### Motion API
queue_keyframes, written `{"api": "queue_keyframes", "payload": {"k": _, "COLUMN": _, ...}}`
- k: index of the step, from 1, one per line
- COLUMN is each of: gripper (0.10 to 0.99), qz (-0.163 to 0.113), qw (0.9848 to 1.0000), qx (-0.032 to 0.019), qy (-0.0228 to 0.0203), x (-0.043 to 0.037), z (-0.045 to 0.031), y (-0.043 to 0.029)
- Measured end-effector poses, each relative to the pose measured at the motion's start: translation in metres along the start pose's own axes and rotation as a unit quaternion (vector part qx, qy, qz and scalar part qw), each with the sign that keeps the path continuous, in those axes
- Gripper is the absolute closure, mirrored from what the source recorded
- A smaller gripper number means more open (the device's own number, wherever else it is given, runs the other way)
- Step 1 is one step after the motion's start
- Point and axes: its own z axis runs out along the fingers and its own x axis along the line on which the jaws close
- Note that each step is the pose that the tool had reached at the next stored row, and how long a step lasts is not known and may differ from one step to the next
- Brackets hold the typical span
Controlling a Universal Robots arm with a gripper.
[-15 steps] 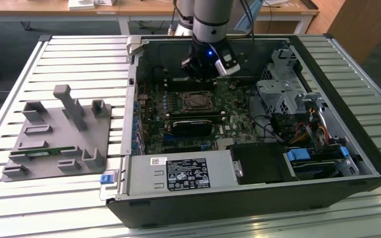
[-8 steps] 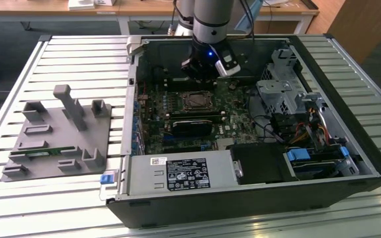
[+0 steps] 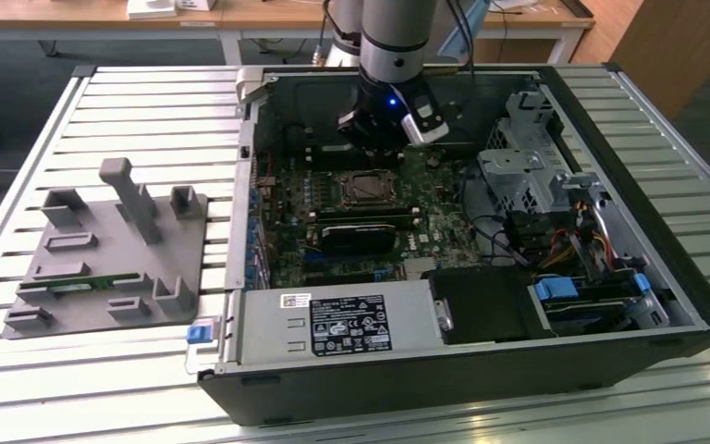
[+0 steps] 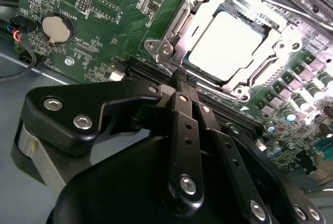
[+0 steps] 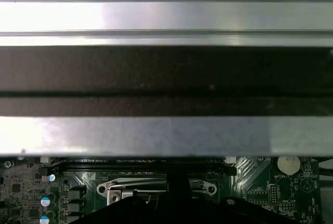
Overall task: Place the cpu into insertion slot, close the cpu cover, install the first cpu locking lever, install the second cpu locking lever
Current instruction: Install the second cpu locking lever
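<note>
In the second wrist view the cpu (image 4: 223, 39) lies flat in the insertion slot (image 4: 237, 86), its pale face showing through the square opening of the silver cpu cover (image 4: 278, 41), which lies down around it. My gripper (image 4: 184, 78) hovers just beside the socket's edge, black fingers pressed together with nothing between them. In the exterior view the gripper (image 3: 386, 139) hangs over the green board just behind the insertion slot (image 3: 368, 188). The first wrist view shows the socket's silver edge with a wire lever (image 5: 136, 183) lying along it.
The open computer case (image 3: 688, 305) lies on a slatted metal table. A black graphics card (image 3: 358, 236) sits in front of the socket, a power supply (image 3: 336, 324) nearer still, and a drive cage (image 3: 528, 176) at the exterior view's right. A grey fixture plate (image 3: 108, 250) stands left.
</note>
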Motion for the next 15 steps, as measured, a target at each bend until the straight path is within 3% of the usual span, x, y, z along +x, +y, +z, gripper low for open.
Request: {"api": "queue_keyframes", "payload": {"k": 15, "gripper": 0.98, "qz": 0.0, "qw": 1.0, "qx": 0.0, "qy": 0.0, "x": -0.0002, "z": -0.0022, "y": -0.0056}}
